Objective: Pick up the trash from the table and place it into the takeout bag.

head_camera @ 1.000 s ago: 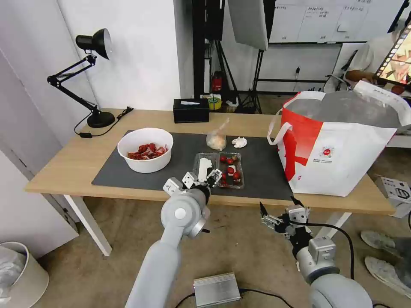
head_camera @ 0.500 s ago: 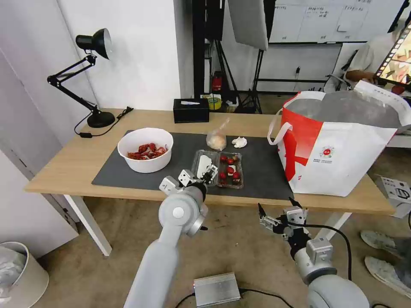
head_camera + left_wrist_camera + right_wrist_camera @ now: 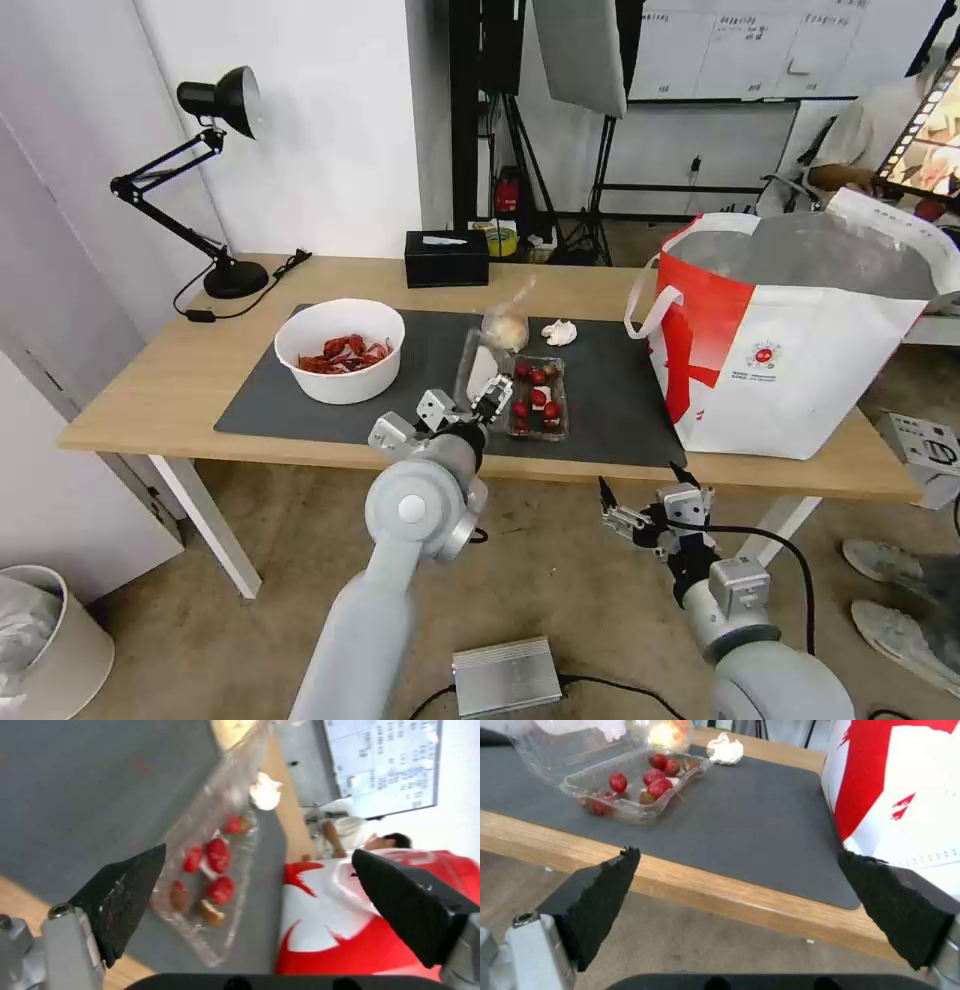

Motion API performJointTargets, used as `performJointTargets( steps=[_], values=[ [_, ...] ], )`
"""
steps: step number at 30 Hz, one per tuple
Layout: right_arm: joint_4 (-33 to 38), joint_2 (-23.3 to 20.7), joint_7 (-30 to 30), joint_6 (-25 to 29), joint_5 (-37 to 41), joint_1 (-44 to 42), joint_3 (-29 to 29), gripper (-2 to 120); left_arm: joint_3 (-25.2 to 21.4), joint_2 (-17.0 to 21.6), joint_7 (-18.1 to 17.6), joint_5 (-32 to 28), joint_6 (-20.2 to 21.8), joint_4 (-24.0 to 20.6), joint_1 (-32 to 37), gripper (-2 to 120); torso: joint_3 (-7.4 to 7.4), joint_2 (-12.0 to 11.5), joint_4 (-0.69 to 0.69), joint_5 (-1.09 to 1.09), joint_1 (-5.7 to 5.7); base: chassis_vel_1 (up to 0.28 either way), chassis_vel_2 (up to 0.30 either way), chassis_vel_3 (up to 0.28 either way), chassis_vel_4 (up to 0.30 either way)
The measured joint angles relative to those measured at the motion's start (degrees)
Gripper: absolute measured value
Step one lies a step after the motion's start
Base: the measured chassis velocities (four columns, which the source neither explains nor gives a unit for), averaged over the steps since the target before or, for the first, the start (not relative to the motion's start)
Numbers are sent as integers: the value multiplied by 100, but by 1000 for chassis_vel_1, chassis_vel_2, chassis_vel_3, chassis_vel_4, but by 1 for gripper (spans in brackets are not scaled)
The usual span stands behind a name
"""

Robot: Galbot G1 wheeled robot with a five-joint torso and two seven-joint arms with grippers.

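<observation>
**Lifting the tray lid beside the fruit**

Standing open on the right end of the bench (image 3: 180, 380), the takeout bag (image 3: 800, 350) was ready to receive trash. A white bowl (image 3: 340, 350) held red shells on the grey mat (image 3: 610, 400). The clear tray (image 3: 535, 398) kept small red fruits, its lid tilted up. The left claw (image 3: 478, 405), wide open, was at that lid, probably to close it. The right claw (image 3: 650, 500) waited wide in front of the bench edge.
</observation>
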Motion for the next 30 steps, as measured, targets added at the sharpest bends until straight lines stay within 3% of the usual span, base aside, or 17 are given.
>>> performJointTargets(
  steps=[9,30],
  values=[
    [0,20,0,7,-17,-7,23,100,151,2,305,3,-59,-54,-19,100,0,0,0,0,0,0,0,0,0],
    [58,72,-5,33,-92,-131,89,100,434,56,391,228,113,-29,-119,100,0,0,0,0,0,0,0,0,0]
  ],
)
